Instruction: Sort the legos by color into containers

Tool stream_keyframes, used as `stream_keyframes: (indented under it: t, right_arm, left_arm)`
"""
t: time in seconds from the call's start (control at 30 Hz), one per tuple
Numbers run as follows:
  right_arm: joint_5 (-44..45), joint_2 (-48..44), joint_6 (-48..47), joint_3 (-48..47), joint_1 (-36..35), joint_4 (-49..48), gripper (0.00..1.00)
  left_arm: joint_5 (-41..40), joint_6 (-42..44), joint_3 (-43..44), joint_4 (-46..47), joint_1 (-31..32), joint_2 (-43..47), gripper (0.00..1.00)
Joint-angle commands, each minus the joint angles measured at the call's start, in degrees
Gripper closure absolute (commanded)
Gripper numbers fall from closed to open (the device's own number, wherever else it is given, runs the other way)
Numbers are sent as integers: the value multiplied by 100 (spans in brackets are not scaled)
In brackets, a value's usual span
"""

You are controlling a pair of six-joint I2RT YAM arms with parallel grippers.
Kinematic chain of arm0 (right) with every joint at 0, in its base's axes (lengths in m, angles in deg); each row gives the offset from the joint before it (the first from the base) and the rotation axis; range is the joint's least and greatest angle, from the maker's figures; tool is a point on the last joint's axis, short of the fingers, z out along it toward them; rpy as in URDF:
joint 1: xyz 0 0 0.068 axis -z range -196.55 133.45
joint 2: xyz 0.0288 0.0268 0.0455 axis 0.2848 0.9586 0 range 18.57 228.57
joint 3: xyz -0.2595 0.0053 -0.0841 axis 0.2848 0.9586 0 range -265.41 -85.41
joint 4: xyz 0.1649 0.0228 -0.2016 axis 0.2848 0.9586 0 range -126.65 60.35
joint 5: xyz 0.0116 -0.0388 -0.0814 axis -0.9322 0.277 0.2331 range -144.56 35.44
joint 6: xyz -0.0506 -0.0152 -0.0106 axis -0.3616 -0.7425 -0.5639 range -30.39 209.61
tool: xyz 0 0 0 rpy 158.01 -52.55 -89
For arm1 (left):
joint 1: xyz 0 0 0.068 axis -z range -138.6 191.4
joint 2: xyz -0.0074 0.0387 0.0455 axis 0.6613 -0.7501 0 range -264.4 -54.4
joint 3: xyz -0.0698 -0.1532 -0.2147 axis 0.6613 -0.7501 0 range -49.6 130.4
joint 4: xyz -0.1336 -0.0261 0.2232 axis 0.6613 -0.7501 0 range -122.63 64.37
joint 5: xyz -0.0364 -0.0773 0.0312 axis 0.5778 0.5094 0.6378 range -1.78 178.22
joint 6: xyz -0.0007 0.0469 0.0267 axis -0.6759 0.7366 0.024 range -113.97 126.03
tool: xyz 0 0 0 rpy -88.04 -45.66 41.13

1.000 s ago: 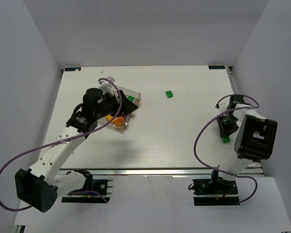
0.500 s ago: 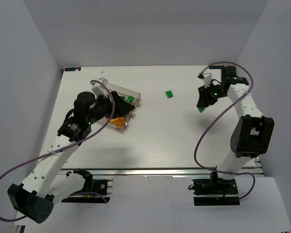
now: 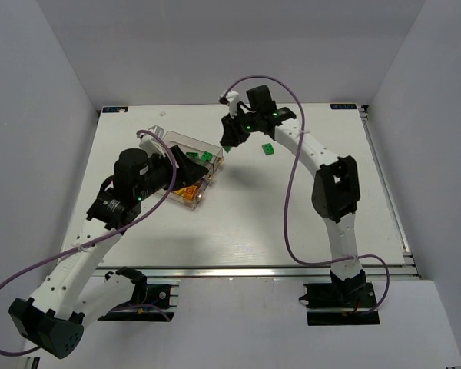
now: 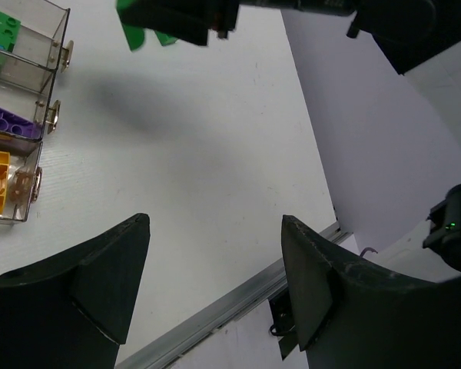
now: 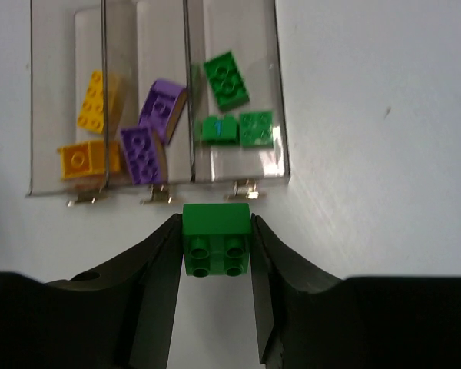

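Currently right pincer [image 5: 215,231] pinches a green brick [image 5: 216,247] just off the latch end of the bins [image 5: 279,92], in line with the green compartment. Left pincer [image 4: 213,223] is spread, empty, over bare bench [image 4: 200,154] beside the bins. A loose green brick [image 3: 268,149] lies well clear of the bench edges.

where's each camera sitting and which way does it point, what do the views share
top external: above and behind the robot, looking down on the table; left arm and right arm show.
left wrist: on the left arm, facing down across the table past the containers; open left tool at the bottom.
right wrist: facing straight down at the containers; right tool shut on a green brick.
shared: both wrist views show the containers and that held brick.
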Motion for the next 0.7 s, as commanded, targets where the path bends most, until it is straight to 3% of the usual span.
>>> stream_keyframes:
  t: [0.0,0.27,0.37,0.47,0.67]
  right_arm:
    - [307,477,575,-814,-186,-749,100]
    - [650,760,821,-525,-678,-2471,100]
    - [843,935,795,-630,-757,-2561,99]
    - [1028,1120,733,-727,-810,-2587,90]
    - [1187,1270,637,-675,-854,-2491,56]
  left_arm:
    - [-191,-160,187,-121,-7,157,21]
    - [-332,-371,125,-191,-7,245,20]
    - [-367,-415,90,-200,-7,316,20]
    - [-367,-451,81,-218,-7,333,20]
    - [-358,-468,55,-227,-7,351,19]
